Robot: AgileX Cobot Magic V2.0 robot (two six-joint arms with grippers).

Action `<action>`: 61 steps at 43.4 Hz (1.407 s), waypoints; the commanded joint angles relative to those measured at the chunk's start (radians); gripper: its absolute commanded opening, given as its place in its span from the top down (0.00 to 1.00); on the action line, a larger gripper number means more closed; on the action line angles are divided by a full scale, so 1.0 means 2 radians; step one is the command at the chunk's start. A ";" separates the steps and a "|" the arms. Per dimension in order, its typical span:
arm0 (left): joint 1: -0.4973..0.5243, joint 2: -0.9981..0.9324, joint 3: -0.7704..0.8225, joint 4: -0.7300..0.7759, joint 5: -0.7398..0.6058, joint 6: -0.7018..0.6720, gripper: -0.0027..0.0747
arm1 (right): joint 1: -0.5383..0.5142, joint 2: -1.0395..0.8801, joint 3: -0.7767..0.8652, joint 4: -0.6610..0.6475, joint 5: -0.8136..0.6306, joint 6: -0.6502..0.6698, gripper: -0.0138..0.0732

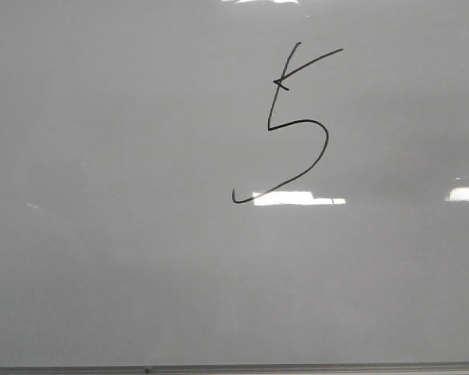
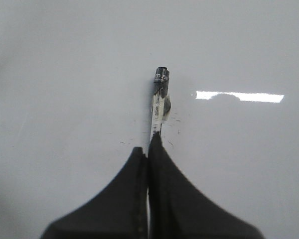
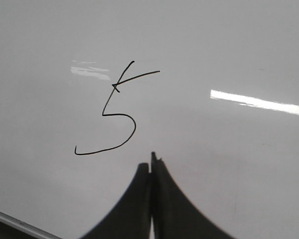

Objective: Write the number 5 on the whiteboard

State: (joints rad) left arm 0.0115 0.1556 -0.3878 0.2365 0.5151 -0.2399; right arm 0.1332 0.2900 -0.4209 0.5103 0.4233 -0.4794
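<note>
Jaws: our left gripper (image 2: 148, 149) pinched on a marker (image 2: 159, 102), right gripper (image 3: 151, 162) closed, empty | number 5 (image 1: 297, 125) at 1 o'clock on whiteboard (image 1: 102, 234)

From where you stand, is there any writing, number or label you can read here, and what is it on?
"5": hand-drawn in black marker on the whiteboard, slanted, its top stroke crossing the stem.
Print on the marker held in the left gripper: pale letters on its dark end and small text along the white barrel, too small and blurred to read.
Nothing else readable.
</note>
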 commanded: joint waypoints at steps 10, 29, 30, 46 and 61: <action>-0.003 0.006 -0.010 0.000 -0.036 0.001 0.99 | -0.003 0.004 -0.012 0.010 -0.036 0.000 0.92; -0.003 -0.055 0.023 -0.153 -0.090 0.210 0.99 | -0.003 0.004 -0.012 0.010 -0.036 0.000 0.92; -0.003 -0.062 0.032 -0.153 -0.092 0.206 0.99 | -0.003 0.004 -0.012 0.010 -0.036 0.000 0.92; -0.003 -0.089 0.159 -0.144 -0.195 0.161 0.99 | -0.003 0.004 -0.012 0.010 -0.036 0.000 0.92; -0.003 -0.088 0.200 -0.146 -0.230 0.161 0.99 | -0.003 0.004 -0.012 0.010 -0.037 0.000 0.92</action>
State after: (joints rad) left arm 0.0115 -0.0055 0.0078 -0.0476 0.1398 0.0925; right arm 0.1332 0.2900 -0.4209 0.5103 0.4233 -0.4794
